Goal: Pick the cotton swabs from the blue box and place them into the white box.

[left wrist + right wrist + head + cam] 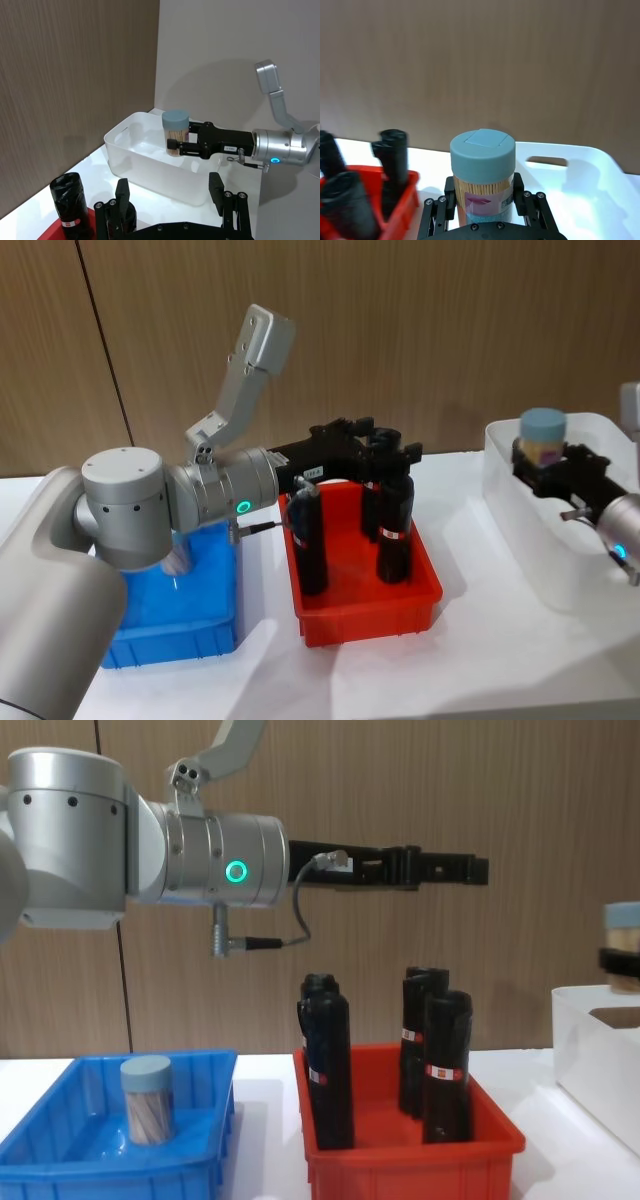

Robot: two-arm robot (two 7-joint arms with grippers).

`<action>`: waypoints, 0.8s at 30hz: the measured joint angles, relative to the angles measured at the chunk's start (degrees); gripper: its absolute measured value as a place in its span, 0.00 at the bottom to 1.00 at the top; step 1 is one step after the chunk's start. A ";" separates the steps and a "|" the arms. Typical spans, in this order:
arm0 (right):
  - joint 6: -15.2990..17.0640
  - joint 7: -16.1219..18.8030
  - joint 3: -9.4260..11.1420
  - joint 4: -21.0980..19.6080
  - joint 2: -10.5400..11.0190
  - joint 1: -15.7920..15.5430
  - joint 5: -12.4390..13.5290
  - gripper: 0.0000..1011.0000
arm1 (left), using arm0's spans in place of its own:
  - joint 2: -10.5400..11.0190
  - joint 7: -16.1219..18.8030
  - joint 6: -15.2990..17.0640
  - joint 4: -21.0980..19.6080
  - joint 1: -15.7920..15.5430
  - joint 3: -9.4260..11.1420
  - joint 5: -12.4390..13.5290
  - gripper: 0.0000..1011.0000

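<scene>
My right gripper point(545, 458) is shut on a cotton swabs jar point(543, 432), clear with a grey-blue lid, and holds it upright above the white box point(560, 560). From the left wrist the same jar point(176, 132) hangs over the white box point(150, 167), and up close the jar point(482, 167) sits between the right fingers point(518, 186). Another cotton swabs jar point(147, 1098) stands in the blue box point(60, 1160). My left gripper point(372, 440) hovers open and empty high over the back of the red bin, its fingers point(216, 186) apart.
A red bin point(400, 605) with four tall black wrapped cylinders point(330, 1065) stands between the blue box point(190, 640) and the white box. A wood-panel wall runs behind the white table.
</scene>
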 joint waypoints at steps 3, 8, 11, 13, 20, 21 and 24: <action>-0.73 -0.44 0.58 1.96 0.28 0.82 -0.20 0.65 | 0.00 0.00 0.00 0.00 0.00 0.00 0.00 0.99; -1.85 -0.87 1.31 4.95 0.60 2.05 -0.49 0.73 | 0.00 0.00 0.00 0.00 0.00 0.00 0.00 0.99; -2.38 -1.00 1.63 6.31 0.72 2.61 -0.50 0.82 | 0.00 0.00 0.00 0.00 0.00 0.00 0.00 0.99; -2.67 -1.09 1.82 7.06 0.78 2.90 -0.50 0.87 | 0.00 0.00 0.00 0.00 0.00 0.00 0.00 0.99; -3.93 -1.31 2.50 9.07 1.01 3.66 -0.39 0.99 | 0.00 0.00 0.00 0.00 0.00 0.00 0.00 0.99; -4.05 -1.33 2.55 9.19 1.03 3.70 -0.33 0.99 | 0.00 0.00 0.00 0.00 0.00 0.00 0.00 0.99; -4.36 -1.36 2.71 9.42 1.09 3.75 -0.17 0.99 | 0.00 0.00 0.00 0.00 0.00 0.00 0.00 0.99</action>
